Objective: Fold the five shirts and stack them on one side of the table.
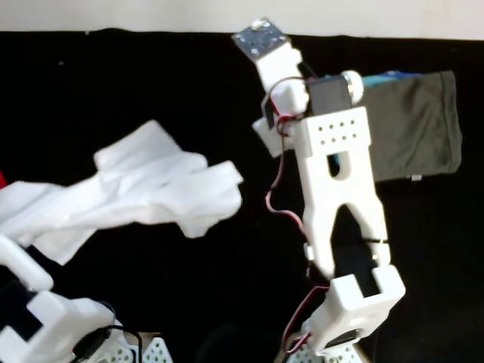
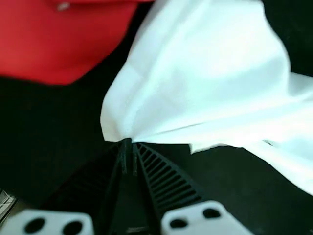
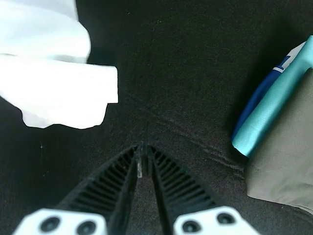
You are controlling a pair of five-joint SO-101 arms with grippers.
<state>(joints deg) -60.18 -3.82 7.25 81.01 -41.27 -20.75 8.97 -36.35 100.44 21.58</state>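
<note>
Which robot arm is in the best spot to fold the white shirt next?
Probably left: the left gripper is shut on the white shirt, while the right gripper is shut on nothing, over bare table near the stack.

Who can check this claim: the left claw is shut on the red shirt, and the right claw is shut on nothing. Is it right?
Not quite. The left wrist view shows the left claw shut on the white shirt; the red shirt is not gripped. The right claw is shut on nothing.
</note>
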